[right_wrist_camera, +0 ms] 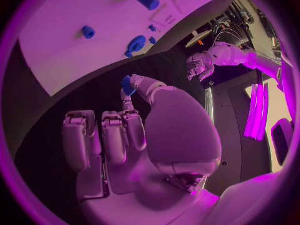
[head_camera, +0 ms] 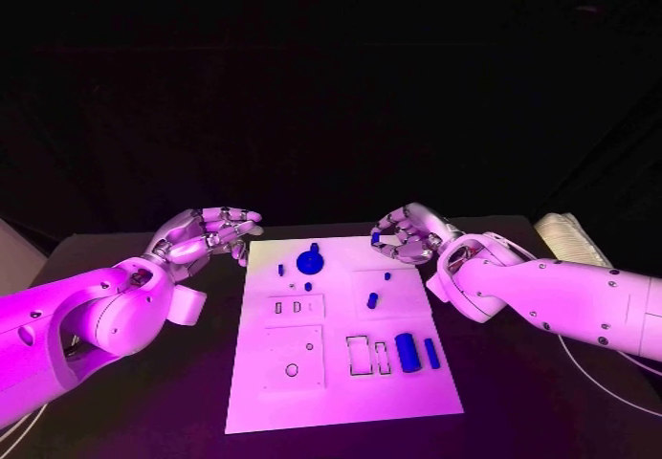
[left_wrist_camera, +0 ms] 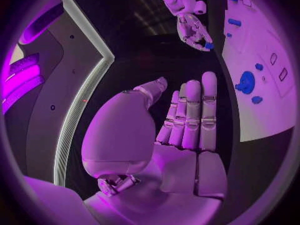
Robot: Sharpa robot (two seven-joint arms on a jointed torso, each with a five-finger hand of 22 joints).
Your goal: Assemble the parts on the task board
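Head view: your right silver hand (head_camera: 408,235) hovers over the flat white task board's (head_camera: 345,382) far right corner, at one o'clock from the board's middle, pinching a small blue part (head_camera: 375,238). Your left silver hand (head_camera: 207,235) hangs off the far left corner, fingers curled, holding nothing.

Left wrist view: its fingers (left_wrist_camera: 194,112) lie straight, pressed together.

Right wrist view: thumb and fingertip pinch the part (right_wrist_camera: 128,84); the board lies beyond it, nearer this hand.

The white task board (head_camera: 345,382) lies flat on the black bench (head_camera: 165,402). A round blue part (head_camera: 309,258) sits near its far edge, two blue cylinders (head_camera: 408,353) near its right side. One small blue part (right_wrist_camera: 127,84) is pinched in the right hand (head_camera: 408,235).
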